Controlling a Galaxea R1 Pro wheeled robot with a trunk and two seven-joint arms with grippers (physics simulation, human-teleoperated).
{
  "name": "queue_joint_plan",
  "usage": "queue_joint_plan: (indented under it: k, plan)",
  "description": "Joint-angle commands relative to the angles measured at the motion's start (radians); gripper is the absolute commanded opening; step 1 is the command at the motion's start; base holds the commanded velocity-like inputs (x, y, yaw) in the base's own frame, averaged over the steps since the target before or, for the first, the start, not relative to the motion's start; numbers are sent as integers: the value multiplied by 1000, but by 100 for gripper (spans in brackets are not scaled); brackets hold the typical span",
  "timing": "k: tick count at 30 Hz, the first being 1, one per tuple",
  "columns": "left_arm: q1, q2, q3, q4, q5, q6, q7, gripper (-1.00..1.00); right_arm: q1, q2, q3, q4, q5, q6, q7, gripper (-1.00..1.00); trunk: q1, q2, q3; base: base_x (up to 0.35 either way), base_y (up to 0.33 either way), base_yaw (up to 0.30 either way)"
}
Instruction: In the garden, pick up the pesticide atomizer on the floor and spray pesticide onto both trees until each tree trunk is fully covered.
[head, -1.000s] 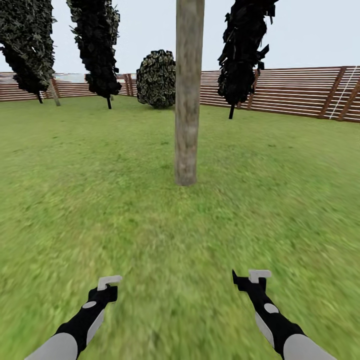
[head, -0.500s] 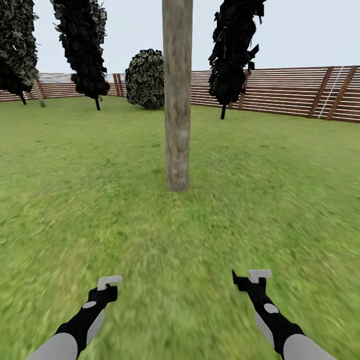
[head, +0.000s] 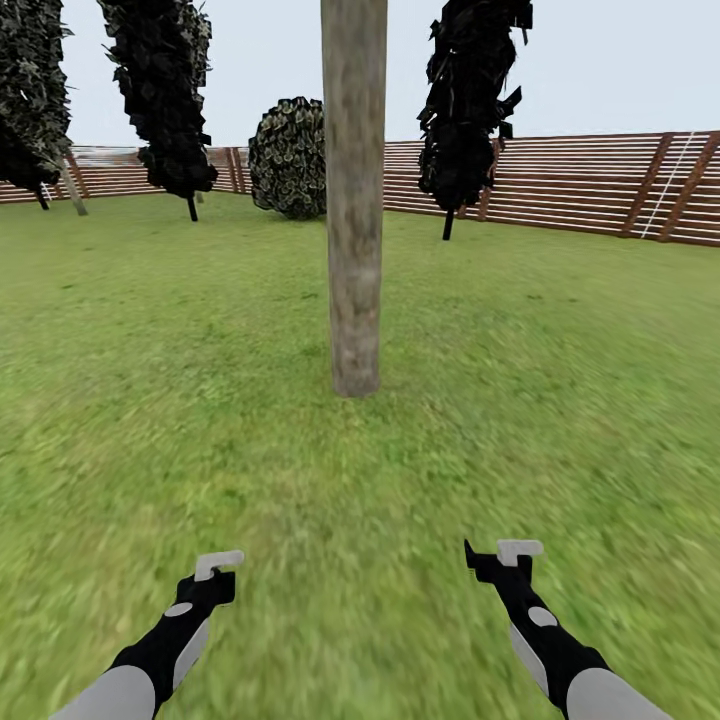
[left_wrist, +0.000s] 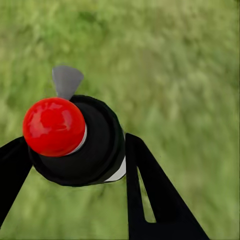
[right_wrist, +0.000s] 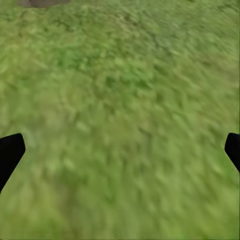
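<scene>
Left wrist view: the left gripper (left_wrist: 75, 150) has its 2 black fingers (left_wrist: 155, 190) pinched on the sprayer (left_wrist: 80, 142), a black body with a red cap and a grey nozzle tab, held above the lawn (left_wrist: 175, 65).
Head view: the trunk (head: 354, 200) stands straight ahead, well apart from both arms; the left gripper (head: 218, 564) sits low, the nozzle aimed nowhere near the bark.
Right gripper (right_wrist: 120, 150): fingers spread wide, nothing between them.
Step, as judged: closing on tree 1 of 2.
Advice: stop near the trunk, raise the left arm, point the nozzle squarely at the bark, sweep base to top.
Surroundings: fence (head: 570, 185) and dark thin trees (head: 465, 100) behind.
</scene>
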Motion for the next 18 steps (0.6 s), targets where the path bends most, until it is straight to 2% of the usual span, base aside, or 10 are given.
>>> queue_joint_plan:
  k: [1,18]
  plan:
    - [0,0,0,0,0,0,0,-100,0,0,0,0,0,0,0,100,0,0,0,338,0,0]
    - [0,0,0,0,-1,0,0,-100,0,0,0,0,0,0,0,100,0,0,0,337,0,0]
